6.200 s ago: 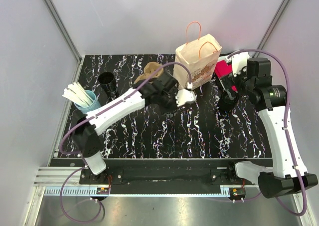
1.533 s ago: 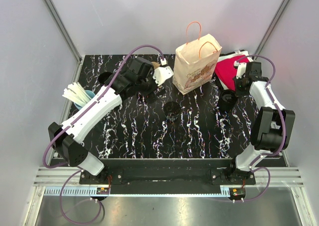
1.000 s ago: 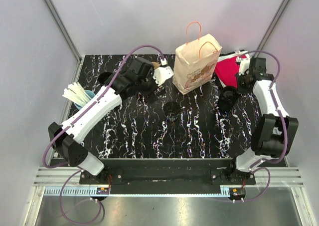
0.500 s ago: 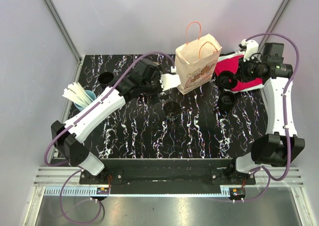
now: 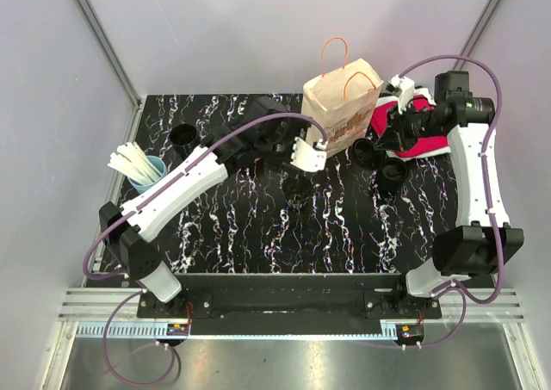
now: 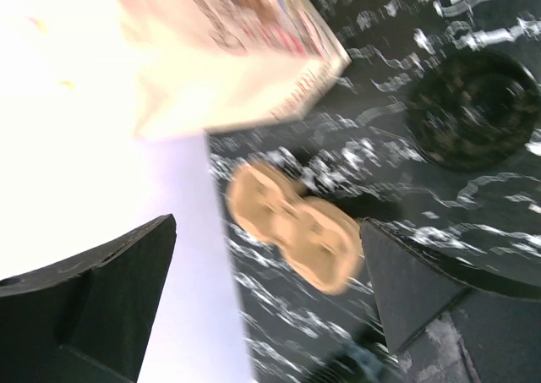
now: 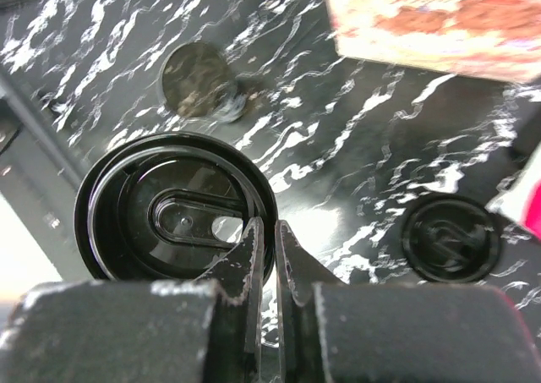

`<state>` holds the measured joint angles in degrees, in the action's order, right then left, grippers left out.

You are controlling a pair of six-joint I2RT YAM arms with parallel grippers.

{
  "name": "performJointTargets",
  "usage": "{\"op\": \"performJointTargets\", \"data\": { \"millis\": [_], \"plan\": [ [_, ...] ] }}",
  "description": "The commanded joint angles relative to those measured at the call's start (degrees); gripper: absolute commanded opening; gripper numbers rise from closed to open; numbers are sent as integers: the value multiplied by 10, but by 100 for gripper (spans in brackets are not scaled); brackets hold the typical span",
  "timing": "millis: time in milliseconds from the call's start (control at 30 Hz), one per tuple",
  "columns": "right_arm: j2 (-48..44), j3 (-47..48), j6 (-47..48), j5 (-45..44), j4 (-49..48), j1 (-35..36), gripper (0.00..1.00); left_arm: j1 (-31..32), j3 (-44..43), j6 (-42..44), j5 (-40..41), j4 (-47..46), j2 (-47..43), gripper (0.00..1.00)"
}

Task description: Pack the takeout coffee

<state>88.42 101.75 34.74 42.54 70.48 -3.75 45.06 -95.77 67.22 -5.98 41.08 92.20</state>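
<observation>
Grey panels enclose a black, white-veined tabletop [image 5: 344,235], seen from overhead with both arms reaching toward the upper centre of the frame. A tan paper bag [image 5: 340,110] with orange loop handles stands upright there; its side carries a reddish-brown print, too blurred in every view for any brand or wording to be read.

The right hand [image 7: 265,231], at the upper right of the overhead frame, has its fingers pressed together on the rim of a black lid [image 7: 161,214], held off the surface just right of the bag's base with its sip slot showing. A black cup stands upright on the tabletop just below it, beside a red item [image 5: 428,145].

The left hand [image 5: 308,156] hangs just left of the bag's foot with its fingers spread wide apart and nothing between them. Its wrist view looks down on a brown cardboard cup carrier [image 6: 296,235] lying on the marble beside the bag.

An open black cup [image 5: 297,188] stands alone at mid-frame, below the left hand. Another black cup [image 5: 183,136] sits at the upper left, and below it a blue cup [image 5: 153,176] holds a bundle of white sticks [image 5: 129,159]
</observation>
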Motion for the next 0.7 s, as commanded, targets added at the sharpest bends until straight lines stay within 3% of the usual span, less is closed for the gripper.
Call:
{"op": "performJointTargets", "data": {
  "millis": [0, 233, 433, 667],
  "plan": [
    [10, 25, 71, 74, 85, 1, 7, 13, -64, 113, -95, -5, 3, 99],
    [14, 20, 168, 144, 163, 3, 7, 45, -23, 258, -242, -2, -15, 99],
    [18, 13, 223, 163, 198, 15, 7, 71, -72, 230, -297, 10, 24, 99],
    [25, 2, 243, 163, 210, 33, 7, 83, -98, 206, -298, 6, 53, 99]
  ]
}}
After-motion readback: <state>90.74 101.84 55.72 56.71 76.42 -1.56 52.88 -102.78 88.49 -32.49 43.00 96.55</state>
